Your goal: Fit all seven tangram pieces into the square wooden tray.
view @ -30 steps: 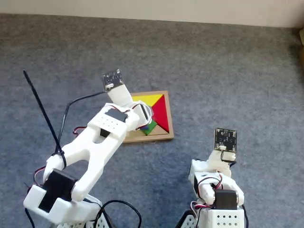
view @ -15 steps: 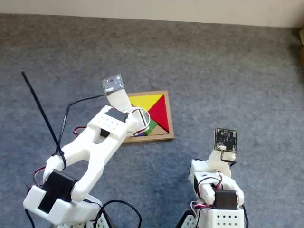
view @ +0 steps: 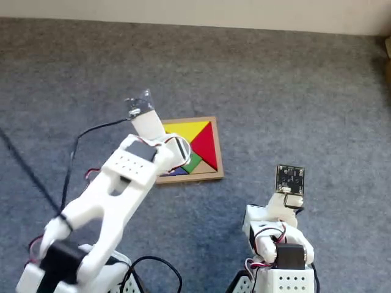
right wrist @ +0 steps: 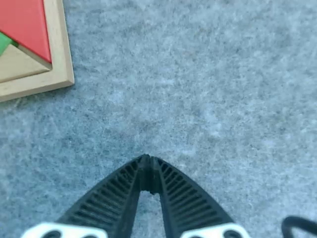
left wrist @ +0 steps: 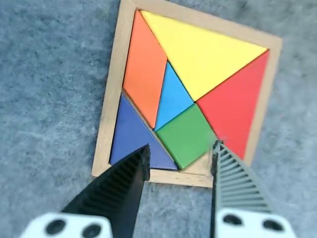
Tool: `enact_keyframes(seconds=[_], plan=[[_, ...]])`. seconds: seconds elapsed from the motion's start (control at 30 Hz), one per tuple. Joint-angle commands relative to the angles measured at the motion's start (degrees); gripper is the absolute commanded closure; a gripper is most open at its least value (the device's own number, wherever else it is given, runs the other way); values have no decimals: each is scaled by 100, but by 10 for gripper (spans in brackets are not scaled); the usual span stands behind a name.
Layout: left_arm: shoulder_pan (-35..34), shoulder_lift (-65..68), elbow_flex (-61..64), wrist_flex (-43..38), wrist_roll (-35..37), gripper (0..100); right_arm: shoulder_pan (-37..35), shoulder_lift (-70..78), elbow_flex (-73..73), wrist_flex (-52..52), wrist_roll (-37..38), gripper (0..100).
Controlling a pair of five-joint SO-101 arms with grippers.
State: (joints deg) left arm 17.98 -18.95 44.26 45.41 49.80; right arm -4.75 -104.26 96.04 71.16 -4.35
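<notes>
The square wooden tray lies on grey carpet, also seen in the high view. In it lie a yellow triangle, a red triangle, an orange parallelogram, a light blue triangle, a green square and a dark blue triangle. A tan triangular patch fills the corner by the green square; I cannot tell whether it is a piece or bare tray floor. My left gripper hangs open above the tray's near edge, holding nothing. The left arm covers the tray's left side. My right gripper is shut over bare carpet, beside the tray's corner.
Grey carpet surrounds the tray on every side. The right arm sits folded near the front edge, to the right of the tray. Black cables trail from the left arm.
The left arm has swung back and to the left, uncovering more of the tray's green and blue pieces. The right arm has kept still.
</notes>
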Motion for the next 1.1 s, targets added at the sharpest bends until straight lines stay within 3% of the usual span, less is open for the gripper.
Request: enact_keyframes(seconds=[0.0,0.17,0.37,0.5,0.7,1.07], plan=[[-13,-971,233,44,-62,800,57,-75,822,40,-53,987],[-268,-2246,875,44,-70,806,57,-75,822,40,-53,987],[-391,-3538,1859,-659,-598,1000,57,-75,822,40,-53,987],[-409,-4145,2492,-1240,-686,996,57,-75,822,40,-53,987],[-418,-5051,2844,-1319,-1319,994,40,-75,822,40,-53,987],[-1376,-6888,4154,-1310,-2813,994,40,-75,822,40,-53,987]])
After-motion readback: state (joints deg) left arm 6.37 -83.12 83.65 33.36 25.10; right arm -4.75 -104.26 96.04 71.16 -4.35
